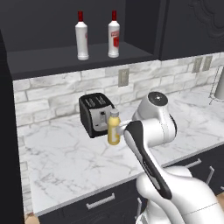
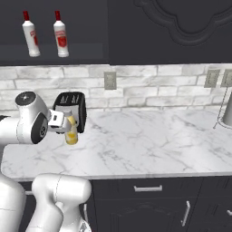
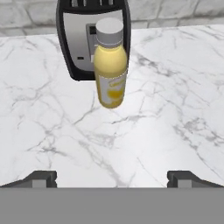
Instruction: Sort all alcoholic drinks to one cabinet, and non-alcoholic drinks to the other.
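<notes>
On the marble counter [image 3: 175, 109], the yellow juice bottle [image 3: 110, 70] is seen at top middle, before the toaster [image 3: 74, 39]. The gripper [image 3: 112, 177] is held wide apart, empty; it should be lined up squarely first.

Juice bottle [image 3: 110, 65] before toaster [image 3: 78, 39]

The counter [image 3: 52, 131] is showing as smooth white marble with grey veins, and the wall behind [image 1: 48, 94] as rough pale brick. The juice bottle [image 3: 110, 70] is looking like glossy yellow plastic, perhaps, while the toaster [image 3: 74, 39] is wearing black casing around a brushed-metal face.
</notes>
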